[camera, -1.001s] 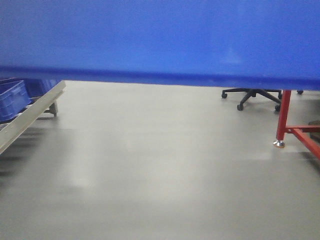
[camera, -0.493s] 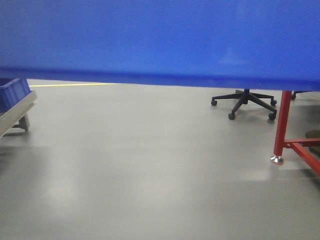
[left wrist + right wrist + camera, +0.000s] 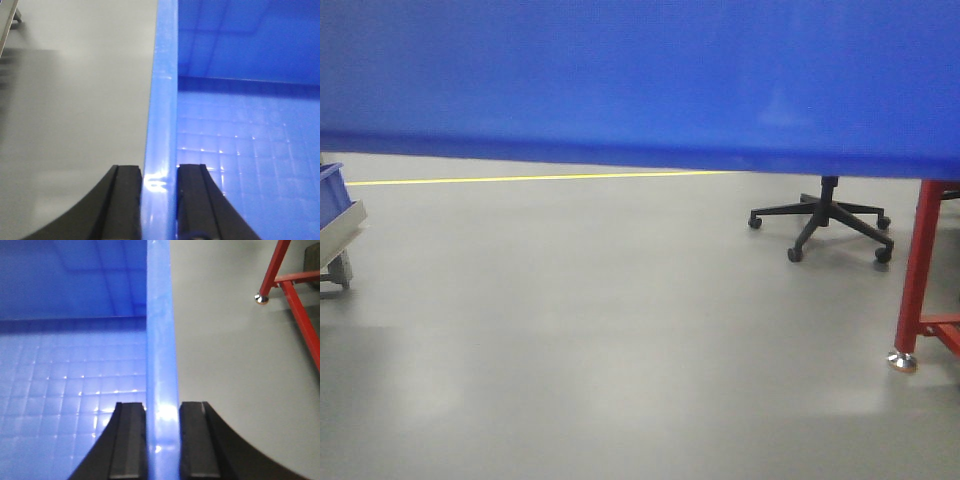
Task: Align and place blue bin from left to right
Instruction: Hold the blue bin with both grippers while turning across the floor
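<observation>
Everything behind the blue bin (image 3: 640, 80) has slid since half a second ago in the front view. At the far left, the rack (image 3: 342, 232) and the darker bin (image 3: 330, 192) on it have drifted to the very edge. More of the yellow line (image 3: 520, 179) shows, and the office chair (image 3: 825, 220) and red frame (image 3: 920, 270) sit farther right and lower. The blue bin fills the whole upper band of that view as before, a smooth wall with a darker lower lip. The grey floor (image 3: 600, 340) spreads out below the lip.

That front view shows neither hand, and it does not show the bin's inside. The left wrist view shows both. The left hand (image 3: 160, 175) pinches the bin's left wall at the rim. One of its black fingers (image 3: 127, 200) sits outside over the floor, and the other sits inside over the bin's gridded bottom. Both are pressed against the plastic. A pale sliver, perhaps the rack's rail, crosses the top-left corner.

The right wrist view mirrors this. The right hand (image 3: 162, 412) pinches the right wall, with its inner finger over the grid and its outer finger over the floor. At the upper right, the red frame's leg and round metal foot stand on the floor, well apart from the bin. The chair and the yellow line appear only in the front view. No view shows the bin resting on anything; the two hands touch it at opposite walls.
</observation>
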